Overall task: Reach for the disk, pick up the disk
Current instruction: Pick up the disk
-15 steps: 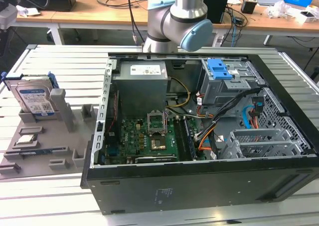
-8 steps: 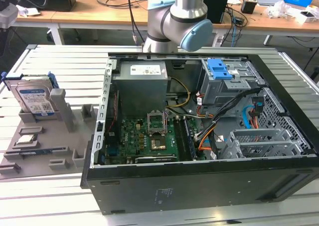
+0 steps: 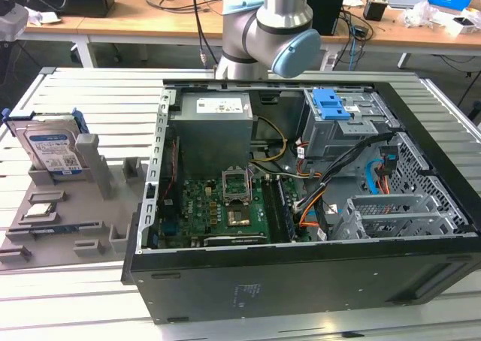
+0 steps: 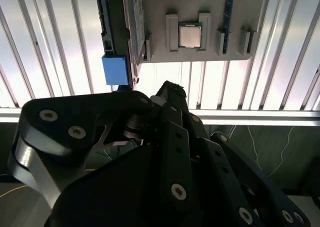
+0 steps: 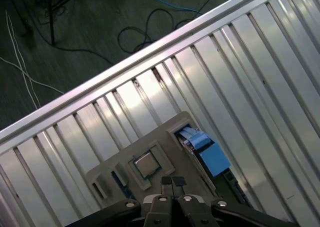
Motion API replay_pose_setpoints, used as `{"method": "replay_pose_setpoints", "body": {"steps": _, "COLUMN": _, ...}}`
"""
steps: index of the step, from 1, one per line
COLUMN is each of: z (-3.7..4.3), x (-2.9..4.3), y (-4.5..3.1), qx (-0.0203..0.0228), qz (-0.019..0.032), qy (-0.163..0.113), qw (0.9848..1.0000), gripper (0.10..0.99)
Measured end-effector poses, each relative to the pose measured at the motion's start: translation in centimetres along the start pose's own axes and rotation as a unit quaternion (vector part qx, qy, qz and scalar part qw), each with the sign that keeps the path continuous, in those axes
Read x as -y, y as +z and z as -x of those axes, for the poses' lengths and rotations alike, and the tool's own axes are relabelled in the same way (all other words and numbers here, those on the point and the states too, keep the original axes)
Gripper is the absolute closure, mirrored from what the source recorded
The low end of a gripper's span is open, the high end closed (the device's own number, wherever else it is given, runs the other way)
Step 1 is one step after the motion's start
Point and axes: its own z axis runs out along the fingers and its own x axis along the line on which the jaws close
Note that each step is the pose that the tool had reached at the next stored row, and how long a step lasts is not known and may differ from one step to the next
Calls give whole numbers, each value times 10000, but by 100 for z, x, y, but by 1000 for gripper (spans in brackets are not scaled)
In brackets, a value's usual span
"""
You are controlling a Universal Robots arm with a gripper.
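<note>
While the gripper (image 5: 172,181) hangs with its fingertips pressed together on nothing, the disk (image 5: 207,154) stands on edge in the grey tray (image 5: 165,137) below it, slightly off to one side. Seen edge-on, its label is hard to make out. A processor chip (image 5: 146,164) lies almost beneath the fingertips; the gripper's linkage hides the tray's nearer part.

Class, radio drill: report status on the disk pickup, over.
End effector shut, empty, clear of disk. Disk upright in grey tray, untouched. Tray post beside it.
</note>
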Motion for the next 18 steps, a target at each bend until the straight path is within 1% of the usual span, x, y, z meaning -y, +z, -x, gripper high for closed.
{"method": "replay_pose_setpoints", "body": {"steps": 6, "z": 0, "x": 0, "y": 0, "qx": -7, "qz": 0, "qy": -188, "qw": 9998, "gripper": 980}}
{"method": "replay_pose_setpoints", "body": {"steps": 13, "z": 0, "x": 0, "y": 0, "qx": -16, "qz": 0, "qy": -412, "qw": 9992, "gripper": 980}}
{"method": "replay_pose_setpoints", "body": {"steps": 18, "z": 0, "x": 0, "y": 0, "qx": -20, "qz": 0, "qy": -515, "qw": 9987, "gripper": 980}}
